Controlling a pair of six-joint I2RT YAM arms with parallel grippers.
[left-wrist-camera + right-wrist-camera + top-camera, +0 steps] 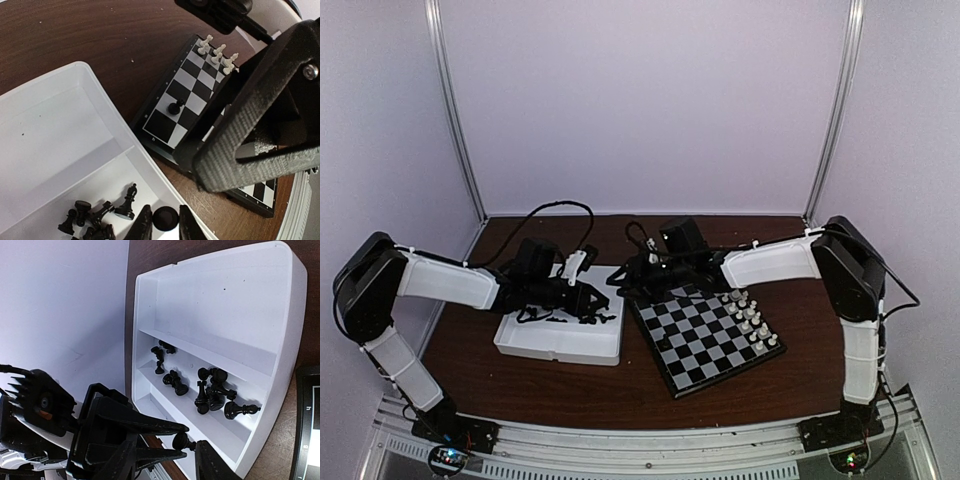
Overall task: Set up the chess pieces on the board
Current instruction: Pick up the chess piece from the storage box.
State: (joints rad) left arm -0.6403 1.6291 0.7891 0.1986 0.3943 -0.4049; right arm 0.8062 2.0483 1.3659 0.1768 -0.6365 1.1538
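Observation:
My left gripper [165, 225] is shut on a black chess piece [165, 218] and holds it over the right side of the white tray [60, 125]. In the right wrist view the left gripper's fingers [150, 426] pinch that piece [180, 441]. My right gripper [165, 465] is open, its fingers on either side of the left gripper's tips. In the top view both grippers, left [603, 300] and right [626, 278], meet over the right side of the tray. One black piece [175, 106] stands on the board [165, 125]. Several black pieces [215, 392] lie in the tray.
White pieces [752, 315] stand in two rows along the board's right edge and also show in the left wrist view [217, 52]. The tray [535, 340] has partitions, and its far compartments hold nothing. Cables [555, 210] loop in the air above both arms.

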